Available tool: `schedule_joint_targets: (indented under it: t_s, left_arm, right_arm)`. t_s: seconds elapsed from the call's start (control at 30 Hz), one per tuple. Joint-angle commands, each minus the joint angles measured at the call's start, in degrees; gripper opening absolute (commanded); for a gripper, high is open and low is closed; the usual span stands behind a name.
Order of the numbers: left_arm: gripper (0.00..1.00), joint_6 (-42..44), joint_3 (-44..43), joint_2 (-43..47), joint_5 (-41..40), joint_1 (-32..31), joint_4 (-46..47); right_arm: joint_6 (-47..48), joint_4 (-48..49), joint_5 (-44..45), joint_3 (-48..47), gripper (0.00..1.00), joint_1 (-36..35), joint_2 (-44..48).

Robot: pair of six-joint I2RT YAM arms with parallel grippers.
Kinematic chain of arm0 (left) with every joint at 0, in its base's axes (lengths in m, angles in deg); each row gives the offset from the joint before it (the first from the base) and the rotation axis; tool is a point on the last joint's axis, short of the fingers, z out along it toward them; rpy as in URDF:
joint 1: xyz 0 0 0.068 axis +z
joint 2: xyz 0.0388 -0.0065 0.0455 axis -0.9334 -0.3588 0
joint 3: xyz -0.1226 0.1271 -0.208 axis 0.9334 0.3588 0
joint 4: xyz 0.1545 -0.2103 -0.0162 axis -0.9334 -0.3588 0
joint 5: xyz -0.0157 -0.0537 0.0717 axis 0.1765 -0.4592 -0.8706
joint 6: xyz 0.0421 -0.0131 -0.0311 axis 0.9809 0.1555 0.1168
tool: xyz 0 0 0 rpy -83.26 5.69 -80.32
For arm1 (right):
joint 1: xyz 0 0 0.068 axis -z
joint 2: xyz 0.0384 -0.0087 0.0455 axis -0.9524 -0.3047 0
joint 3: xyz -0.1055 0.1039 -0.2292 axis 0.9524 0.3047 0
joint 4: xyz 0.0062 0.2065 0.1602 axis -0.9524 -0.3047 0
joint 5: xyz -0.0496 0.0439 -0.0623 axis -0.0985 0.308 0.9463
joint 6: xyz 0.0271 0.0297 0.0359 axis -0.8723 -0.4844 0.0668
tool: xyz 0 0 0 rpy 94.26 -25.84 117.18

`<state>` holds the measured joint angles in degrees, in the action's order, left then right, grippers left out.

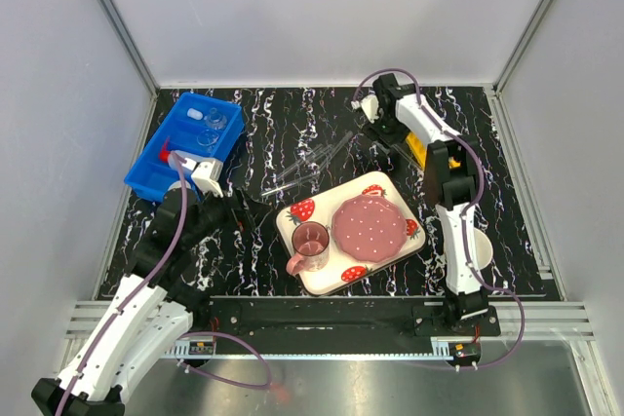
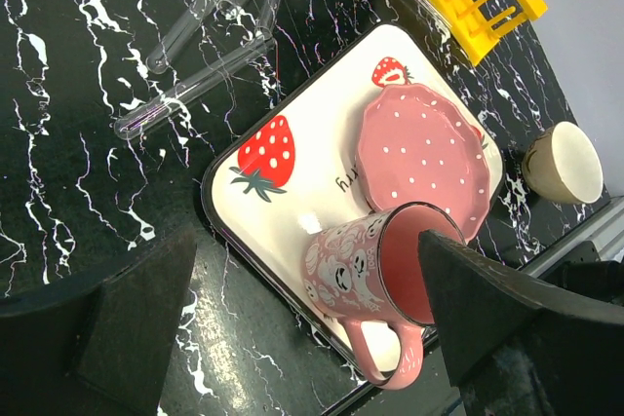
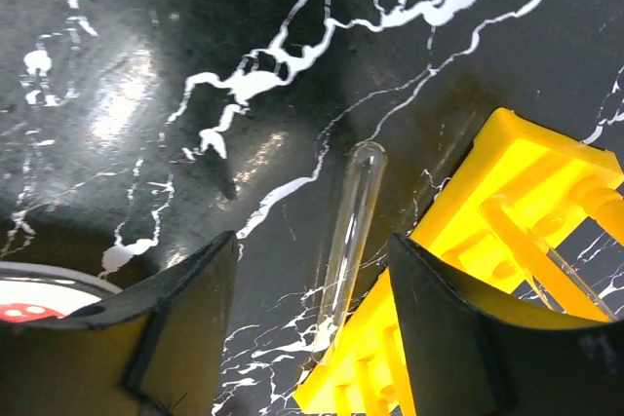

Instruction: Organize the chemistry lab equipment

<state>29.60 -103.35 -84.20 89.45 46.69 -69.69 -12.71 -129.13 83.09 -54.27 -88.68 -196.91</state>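
Observation:
Several thin glass tubes (image 1: 310, 164) lie loose on the black marble table, also in the left wrist view (image 2: 210, 36). The yellow holed rack (image 1: 417, 151) lies at the back right. My right gripper (image 1: 374, 132) hovers open beside it; one clear tube (image 3: 351, 231) lies between its fingers (image 3: 312, 323), its lower end against the rack (image 3: 507, 241), untouched by either pad. The blue bin (image 1: 146, 177) holds a beaker (image 1: 215, 121), a flask (image 1: 207, 139), a small white dome (image 1: 195, 114) and the white squeeze bottle (image 1: 168, 154). My left gripper (image 1: 249, 209) is open and empty, left of the tray (image 2: 307, 338).
The strawberry-print tray (image 1: 390, 190) with pink plate (image 1: 370, 224) and pink cup (image 1: 310, 241) sits in the middle front. A white bowl (image 1: 480, 252) stands at the right by the right arm's base, and also shows in the left wrist view (image 2: 570, 158).

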Motion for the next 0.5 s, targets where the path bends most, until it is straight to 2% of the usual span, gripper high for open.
schedule_joint_targets:
  t_s: [0.0, 0.2, 0.33, 0.47]
  left_arm:
    - [0.99, 1.1, -1.0, 0.1, -1.4, 0.3, 1.1]
    - [0.99, 1.0, -1.0, -0.8, -1.2, 0.4, 1.7]
    - [0.99, 0.9, -1.0, -1.3, -0.9, 0.4, 2.1]
    - [0.99, 0.4, -1.0, -1.4, -0.7, 0.4, 2.7]
  right_arm:
    - [0.0, -2.2, 0.2, -3.6, 0.64, 1.9, -1.0]
    - [-0.2, -2.8, -1.0, -4.3, 0.59, 4.0, -2.6]
    - [-0.5, -3.7, -3.1, -4.0, 0.49, 4.4, -3.1]
    - [-0.5, -4.1, -4.3, -3.7, 0.45, 4.5, -3.6]
